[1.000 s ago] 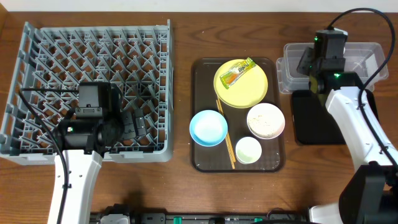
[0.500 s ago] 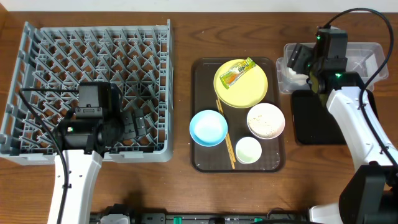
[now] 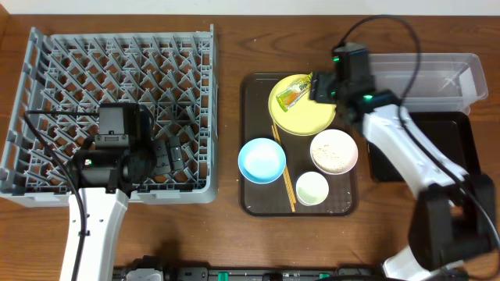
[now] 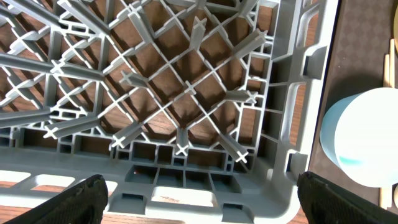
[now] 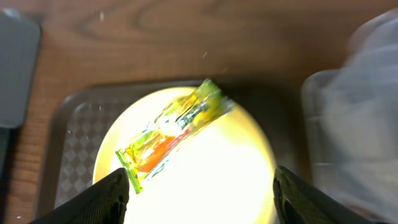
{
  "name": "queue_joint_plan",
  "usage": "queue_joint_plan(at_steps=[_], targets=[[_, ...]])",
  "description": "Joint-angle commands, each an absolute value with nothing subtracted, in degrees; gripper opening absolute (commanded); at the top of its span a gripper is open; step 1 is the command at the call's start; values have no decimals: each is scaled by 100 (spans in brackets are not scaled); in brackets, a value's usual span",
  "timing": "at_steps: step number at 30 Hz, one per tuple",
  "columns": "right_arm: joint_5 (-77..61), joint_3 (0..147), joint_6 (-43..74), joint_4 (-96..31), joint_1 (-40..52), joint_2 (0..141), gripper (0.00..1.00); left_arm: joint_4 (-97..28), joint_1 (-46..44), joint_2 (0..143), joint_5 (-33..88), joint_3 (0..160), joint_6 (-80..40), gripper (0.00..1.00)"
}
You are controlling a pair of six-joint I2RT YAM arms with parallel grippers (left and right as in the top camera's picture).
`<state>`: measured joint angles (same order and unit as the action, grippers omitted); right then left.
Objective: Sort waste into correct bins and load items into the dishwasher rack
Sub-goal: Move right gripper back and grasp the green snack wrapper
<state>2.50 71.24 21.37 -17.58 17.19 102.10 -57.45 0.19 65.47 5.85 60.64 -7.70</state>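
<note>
The snack wrapper lies on the yellow plate at the back of the brown tray. My right gripper is open just above the plate's right rim, by the wrapper's end. In the right wrist view the wrapper lies on the plate ahead of the open, empty gripper. The white bowl holds rice scraps. The blue bowl, small white cup and chopsticks sit on the tray. My left gripper is open over the grey rack near its front right corner.
The brown tray holds the dishes. The clear tub stands at the back right, with the black tray in front of it. In the left wrist view the rack's lattice fills the frame and the blue bowl shows at the right.
My right arm has swung left from over the clear tub to over the yellow plate, beside the wrapper. The left arm has not moved.
</note>
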Motion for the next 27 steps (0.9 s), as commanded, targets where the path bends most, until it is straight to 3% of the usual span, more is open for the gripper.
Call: queue_joint_plan(at_steps=[1,6,15,22,25,27], targets=[[320,7155,2731,-1557,1898,10713,70,-5758,-3,6547,600,6147,-821,99],[316,7155,3441,-1074,2012,11299,68,-5760,-3,6547,600,6136,-823,99],[366,7155,3675,-644,2108,11839,59,-5760,-3,6549,600,6119,-823,99],[421,7155,3872,-493,2108,11917,25,-5758,-3,6549,600,6119,-821,99],[281,7155,3846,-462,2102,11913,5,-5758,-3,6549,600,6119,-823,99],[226,7155,3747,-543,2091,11869,1,-5760,-3,6549,600,6121,-823,99]])
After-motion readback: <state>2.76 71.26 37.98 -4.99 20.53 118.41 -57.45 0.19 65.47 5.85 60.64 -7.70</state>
